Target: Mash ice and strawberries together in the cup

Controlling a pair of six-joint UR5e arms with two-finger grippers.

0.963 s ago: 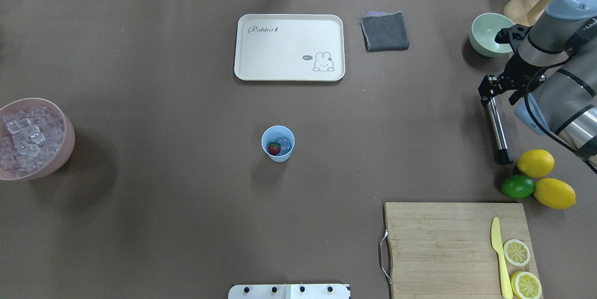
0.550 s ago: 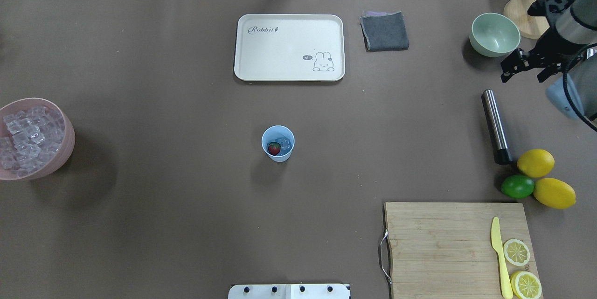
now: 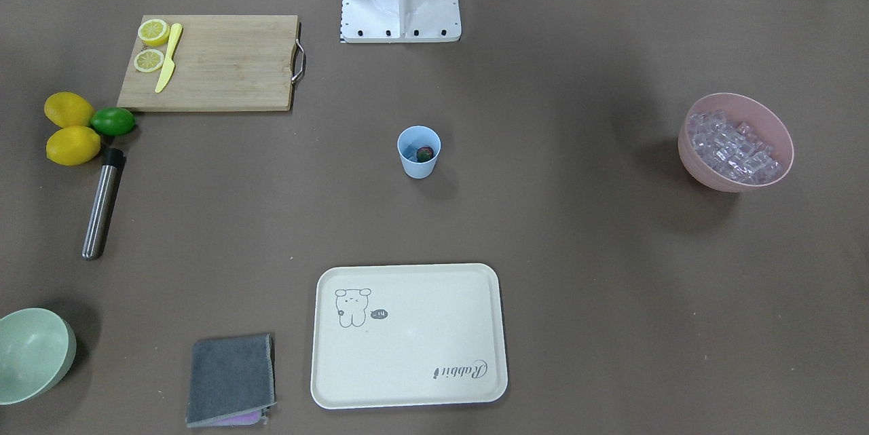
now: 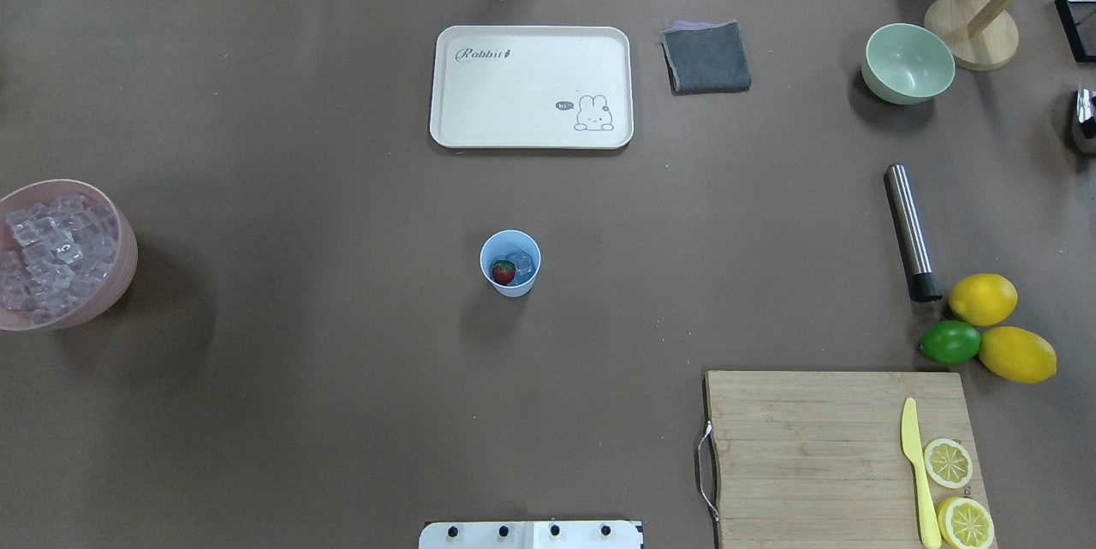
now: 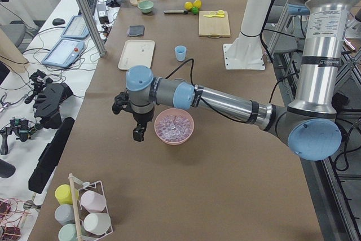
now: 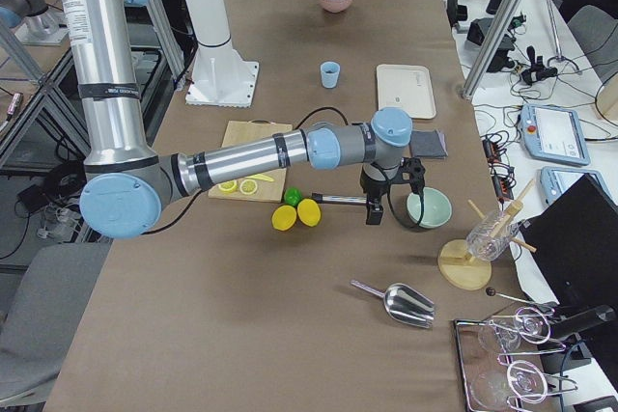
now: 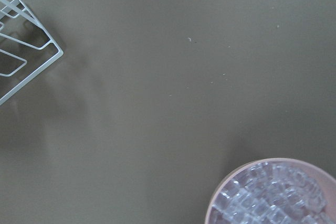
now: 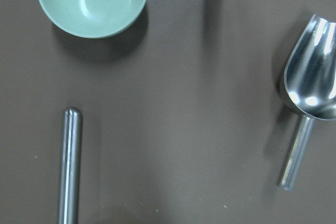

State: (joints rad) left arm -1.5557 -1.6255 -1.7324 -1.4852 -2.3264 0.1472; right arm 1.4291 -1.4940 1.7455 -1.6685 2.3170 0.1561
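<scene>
The left claw (image 5: 136,132) is hanging over the worktop (image 4: 257,361) just beside the pink bowl (image 5: 189,131); the right claw (image 6: 377,207) is hanging near the metal scoop. Both are wide open and empty. The cup (image 4: 510,285), holding the strawberry (image 4: 503,272) and ice (image 4: 522,263), is standing well apart from both.

A cream rabbit-print tray (image 4: 531,86) lies on the brown desk (image 4: 300,146), beside a folded grey cloth (image 4: 706,57). A pale-green bowl (image 4: 908,63) stands near a steel rod (image 4: 911,232), whose black end lies just beside 2 lemons (image 4: 983,299) and a lime (image 4: 950,342). The wooden cutting board (image 4: 813,446) carries a yellow knife (image 4: 918,472) and 2 lemon halves (image 4: 948,462). A metal scoop (image 8: 310,77) lies apart.
</scene>
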